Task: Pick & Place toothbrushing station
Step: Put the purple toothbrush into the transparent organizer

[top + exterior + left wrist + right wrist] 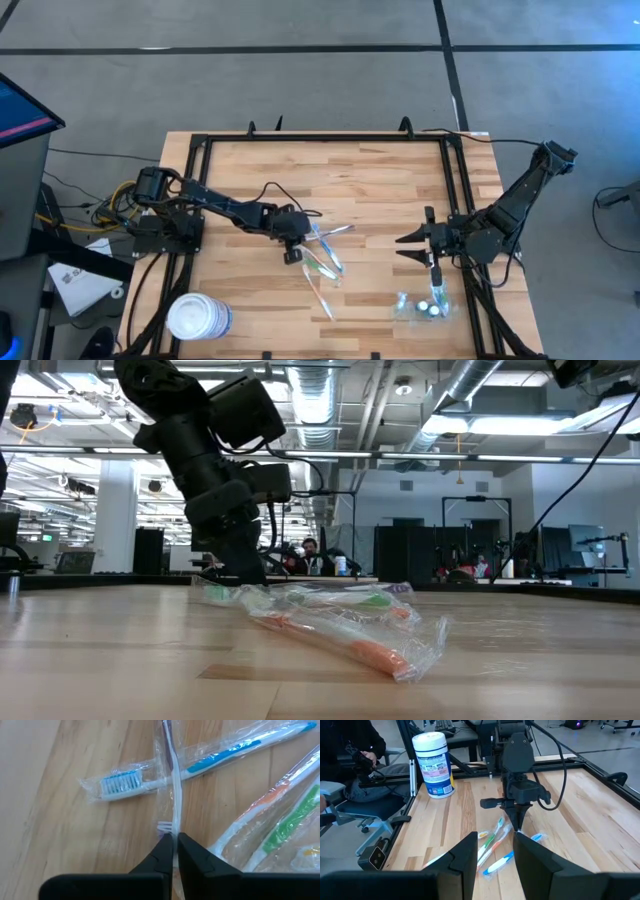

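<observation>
Left gripper (175,845) at table centre, fingers pinched shut on purple toothbrush (175,785) among wrapped toothbrushes (325,262); right gripper (407,247) waits, half open, empty; clear holder (420,305) near front right edge.

Wrapped toothbrushes (325,262) clutter centre (bare wood around)

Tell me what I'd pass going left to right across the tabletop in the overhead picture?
White round tub with a lid → left gripper, shut on a wrapped toothbrush → loose pile of plastic-wrapped toothbrushes → small clear plastic holder → right gripper, open above the wood.
</observation>
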Action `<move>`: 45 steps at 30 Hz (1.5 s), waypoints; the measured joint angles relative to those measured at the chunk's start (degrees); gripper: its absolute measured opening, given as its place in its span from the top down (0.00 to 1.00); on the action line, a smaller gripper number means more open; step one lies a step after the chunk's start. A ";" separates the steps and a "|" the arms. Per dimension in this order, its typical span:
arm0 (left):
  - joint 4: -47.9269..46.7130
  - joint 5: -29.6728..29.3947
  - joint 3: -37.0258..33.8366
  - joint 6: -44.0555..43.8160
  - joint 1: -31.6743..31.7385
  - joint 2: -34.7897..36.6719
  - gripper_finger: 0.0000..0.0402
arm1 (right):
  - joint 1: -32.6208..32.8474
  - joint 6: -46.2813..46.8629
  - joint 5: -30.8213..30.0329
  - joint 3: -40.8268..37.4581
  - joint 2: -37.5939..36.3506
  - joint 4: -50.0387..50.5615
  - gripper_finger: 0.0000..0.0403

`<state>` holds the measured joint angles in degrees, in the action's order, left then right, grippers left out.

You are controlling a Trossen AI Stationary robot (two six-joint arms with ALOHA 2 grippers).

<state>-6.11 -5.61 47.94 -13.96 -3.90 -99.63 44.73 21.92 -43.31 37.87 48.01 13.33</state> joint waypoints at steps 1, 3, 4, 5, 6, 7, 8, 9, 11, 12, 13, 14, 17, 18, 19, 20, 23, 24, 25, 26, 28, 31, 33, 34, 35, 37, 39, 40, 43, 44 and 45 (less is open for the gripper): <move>-0.17 0.13 0.17 -0.02 -0.02 0.00 0.99 | 0.02 0.02 0.00 0.00 0.00 0.02 0.71; -0.41 1.21 0.88 -0.04 -0.17 -0.04 0.99 | 0.01 0.00 0.00 0.00 0.00 0.01 0.71; -0.43 1.42 1.39 -0.03 -0.23 -0.07 1.00 | 0.00 0.00 0.00 0.00 -0.02 0.00 0.71; -0.46 1.59 2.01 -0.11 -0.42 -0.07 1.00 | 0.00 0.00 0.00 0.00 -0.02 0.00 0.71; -0.43 2.05 2.71 -0.32 -0.60 -0.07 1.00 | 0.02 -0.02 0.00 0.00 -0.01 0.00 0.71; -0.36 3.08 3.48 -0.46 -0.66 -0.07 1.00 | 0.02 -0.06 0.00 0.00 -0.01 0.00 0.71; -0.32 3.98 4.25 -0.47 -0.68 -0.07 1.00 | 0.01 -0.46 0.00 0.00 -0.01 0.00 0.71; -0.25 4.76 5.03 -0.59 -0.72 -0.07 1.00 | 0.00 -1.08 -0.02 0.00 0.00 0.00 0.71; -0.22 5.64 6.41 -1.67 -0.94 -0.07 1.00 | 0.00 -1.88 -0.02 0.00 0.23 0.00 0.71; -0.24 5.88 7.09 -1.96 -0.96 -0.07 1.00 | 0.00 -2.25 -0.02 0.00 0.46 0.00 0.71; -0.26 6.09 7.68 -2.47 -1.07 -0.07 1.00 | -0.02 -2.59 0.00 -0.02 0.66 0.02 0.71; -0.28 6.10 8.24 -2.85 -1.21 -0.07 1.00 | -0.17 -2.78 0.00 -0.02 0.95 -0.02 0.71; -0.36 6.10 9.79 -2.99 -1.48 -0.07 1.00 | -0.50 -2.87 0.00 -0.02 2.01 0.00 0.71; -0.39 6.10 10.35 -3.01 -1.56 -0.07 1.00 | -0.67 -2.87 0.00 -0.02 2.40 -0.01 0.71; -0.39 6.10 10.87 -3.02 -1.66 -0.07 1.00 | -0.90 -2.95 -0.01 -0.02 2.80 -0.07 0.71; -0.39 6.09 11.44 -3.02 -1.84 -0.07 1.00 | -1.18 -3.07 0.03 -0.04 3.15 -0.02 0.71; -0.43 6.10 13.26 -3.02 -2.36 -0.07 1.00 | -2.00 -3.06 0.05 -0.04 3.72 -0.10 0.71; -0.45 6.09 13.88 -3.03 -2.55 -0.07 1.00 | -2.33 -3.06 0.12 -0.04 3.80 -0.16 0.71; -0.50 6.10 14.49 -3.04 -2.71 -0.07 1.00 | -2.65 -3.06 0.40 -0.04 3.80 -0.10 0.71; -0.54 6.10 15.10 -3.18 -2.94 -0.07 1.00 | -2.97 -3.06 0.97 -0.04 3.79 -0.22 0.71; -0.67 6.10 16.35 -4.62 -3.17 -0.07 1.00 | -3.73 -3.13 2.69 -0.04 3.74 -0.51 0.71; -0.86 6.13 17.92 -7.27 -3.19 -0.07 1.00 | -4.61 -4.39 5.41 0.37 3.76 -0.47 0.71; -1.01 6.12 18.84 -8.82 -3.17 -0.07 1.00 | -5.27 -5.45 6.80 0.79 3.82 -0.49 0.71; -1.04 6.09 19.26 -9.35 -3.13 -0.07 1.00 | -5.58 -5.91 7.30 1.11 4.12 -0.47 0.71; -1.05 6.10 19.69 -9.98 -3.05 -0.07 1.00 | -5.99 -6.29 7.35 1.47 4.53 -0.49 0.71; -1.07 6.11 20.37 -11.33 -2.85 -0.07 1.00 | -6.54 -7.87 7.50 2.19 5.17 -0.36 0.71; -1.22 6.19 20.83 -12.15 -2.78 -0.07 1.00 | -6.75 -9.82 7.48 3.28 6.26 -0.22 0.71; -1.29 6.57 21.08 -12.30 -2.76 -0.07 1.00 | -6.90 -10.82 7.50 3.87 7.04 0.22 0.71; -1.18 8.12 21.81 -13.47 -2.53 -0.07 1.00 | -7.79 -12.77 7.67 6.14 9.96 3.18 0.71; -1.06 8.54 21.91 -14.22 -2.51 -0.07 1.00 | -8.16 -12.89 7.68 7.11 10.86 4.27 0.71; -1.03 8.59 21.93 -14.87 -2.44 -0.07 1.00 | -8.54 -12.91 7.65 8.20 11.85 5.31 0.71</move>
<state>-7.14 2.97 69.87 -28.82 -6.34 -99.70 36.19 9.01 -35.66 46.07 59.86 18.63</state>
